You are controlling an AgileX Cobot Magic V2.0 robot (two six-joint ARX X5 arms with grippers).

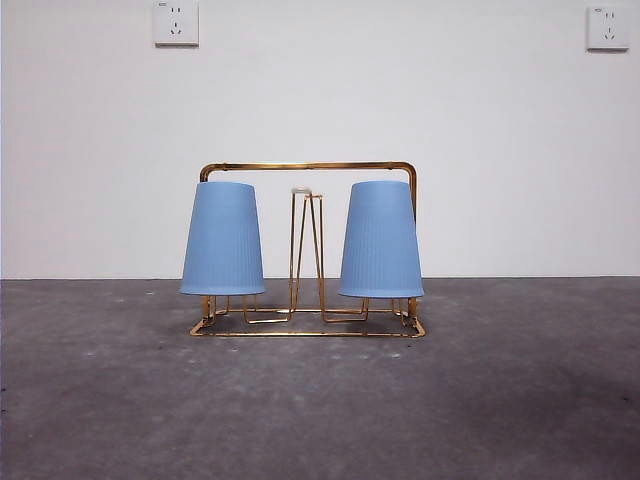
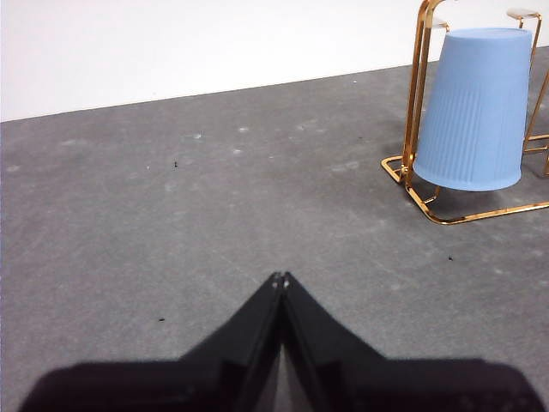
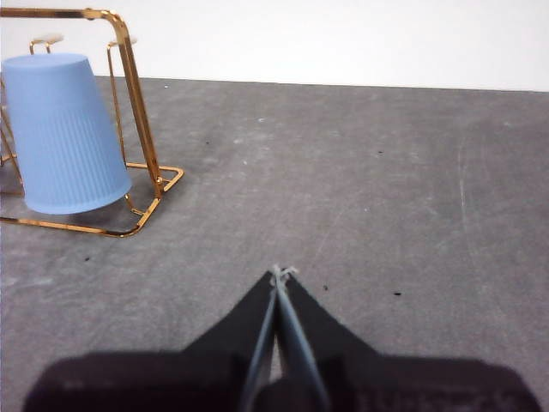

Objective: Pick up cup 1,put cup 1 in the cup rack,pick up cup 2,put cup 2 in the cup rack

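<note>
Grey, mottled table (image 1: 320,410) filling the lower part of the front view, white wall (image 1: 320,110) behind with two sockets (image 1: 176,22) high up, the right-hand one (image 1: 608,27) close to the picture's edge. Neither arm visible in that view.

Cup rack (image 1: 308,166) standing on the table near its far edge, centred: thin gold wire, rectangular frame with rounded corners, flat wire base. Two bare peg loops seen side by side in the middle; two outer pegs hidden inside the cups, just their feet showing below the rims. In the left wrist view, rack (image 2: 418,103) cut off by the picture's edge; likewise in the right wrist view (image 3: 133,112).

Cup 1 (image 1: 222,238) upside down on the left peg as seen from the front: pale blue, tapered, faintly ribbed, rim clear of the base wire and slightly tilted. Cup 2 (image 1: 380,239) the same in colour and shape, upside down on the right peg. Which cup went first impossible to tell. One cup in the left wrist view (image 2: 476,107), the other in the right wrist view (image 3: 67,133), each beside the frame bar.

Left gripper (image 2: 280,280) low over bare table, well apart from the rack, jaws clenched tip to tip, grasping nothing. Right gripper (image 3: 279,275) on the rack's other side, likewise well apart, jaws closed together and empty.
</note>
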